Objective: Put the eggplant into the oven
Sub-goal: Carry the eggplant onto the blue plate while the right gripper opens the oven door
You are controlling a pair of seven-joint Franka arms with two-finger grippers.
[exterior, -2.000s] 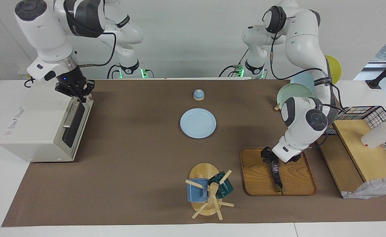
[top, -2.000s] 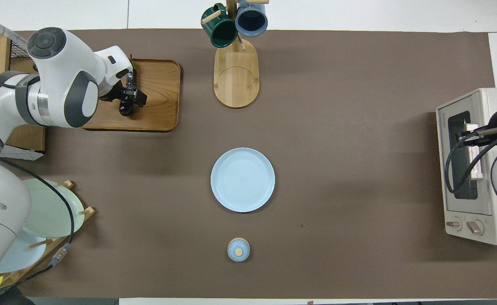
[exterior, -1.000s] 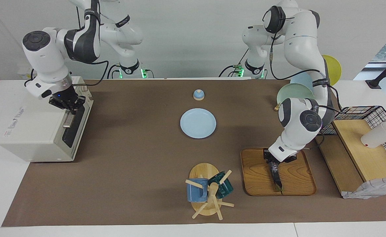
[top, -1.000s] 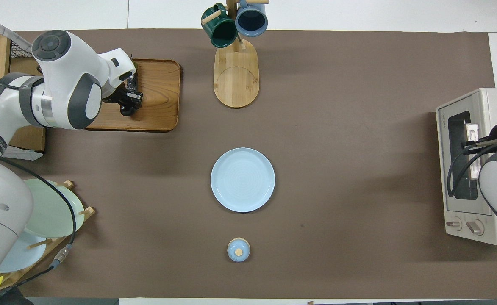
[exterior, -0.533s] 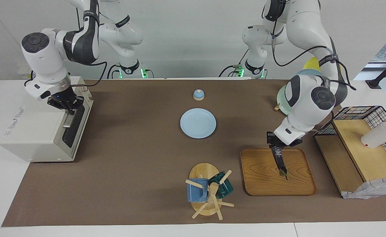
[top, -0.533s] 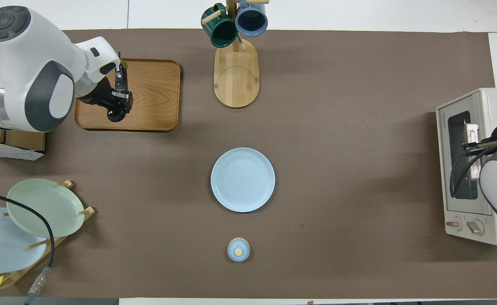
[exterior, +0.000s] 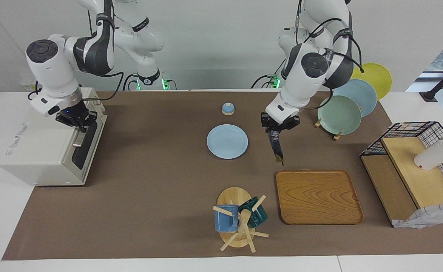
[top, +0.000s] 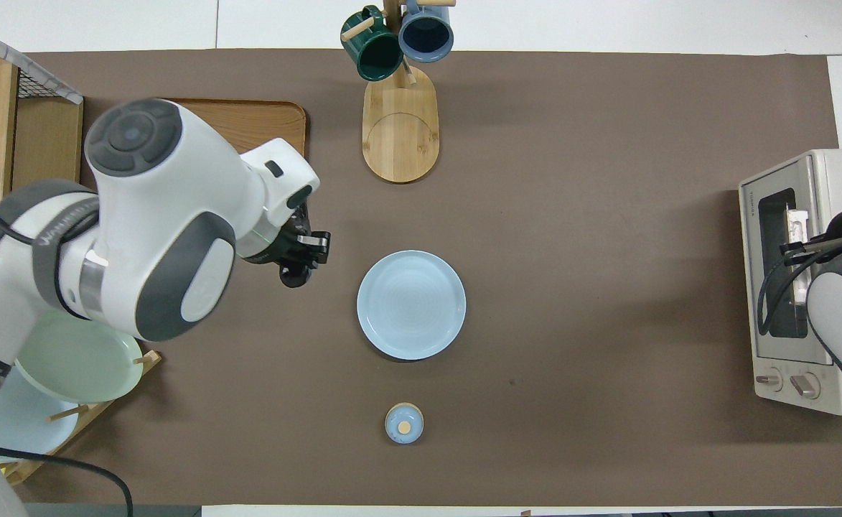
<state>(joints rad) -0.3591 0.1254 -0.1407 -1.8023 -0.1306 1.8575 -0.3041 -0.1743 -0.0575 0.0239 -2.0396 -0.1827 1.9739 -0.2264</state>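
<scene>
Left gripper (exterior: pixel 274 129) is clamped on the eggplant (exterior: pixel 277 148), hung mid-worktop for transfer; right gripper (exterior: pixel 78 120), grip unreadable, is parked at the oven (exterior: pixel 40 151) handle.

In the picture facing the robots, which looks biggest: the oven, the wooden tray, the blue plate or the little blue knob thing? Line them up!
Biggest to smallest in the facing view:
1. oven
2. wooden tray
3. blue plate
4. little blue knob thing

None look alike, though the tray lies nearest the camera.
</scene>
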